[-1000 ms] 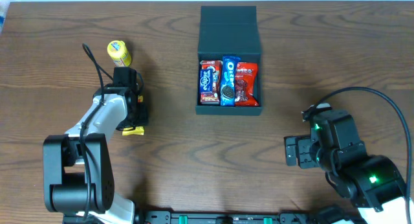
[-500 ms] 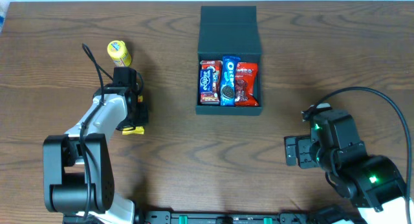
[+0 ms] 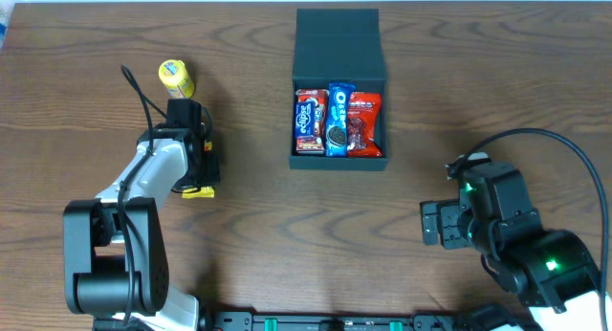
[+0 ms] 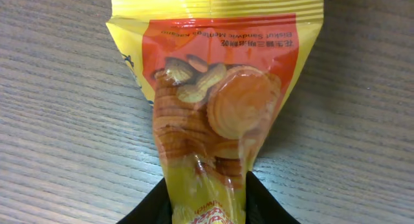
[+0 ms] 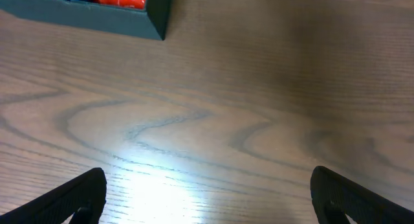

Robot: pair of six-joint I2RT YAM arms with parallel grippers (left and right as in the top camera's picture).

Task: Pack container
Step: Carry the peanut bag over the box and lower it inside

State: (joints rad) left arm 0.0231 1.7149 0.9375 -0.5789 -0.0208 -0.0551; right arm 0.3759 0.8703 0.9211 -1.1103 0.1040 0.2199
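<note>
The brown wood-grain worktop (image 3: 287,226) carries a dark teal container (image 3: 339,163) toward its far middle, the lid folded open flat on the wood behind it. Well apart, toward the left, a yellow biscuit packet (image 3: 175,77) rests against the wood, casting a shadow.

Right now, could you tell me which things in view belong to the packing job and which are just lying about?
Job in hand:
- container, lid open
- four snack packets inside it
- yellow biscuit packet, pinched in the left end effector

Lying about:
- black cable
- right end effector, open, holding nothing
</note>
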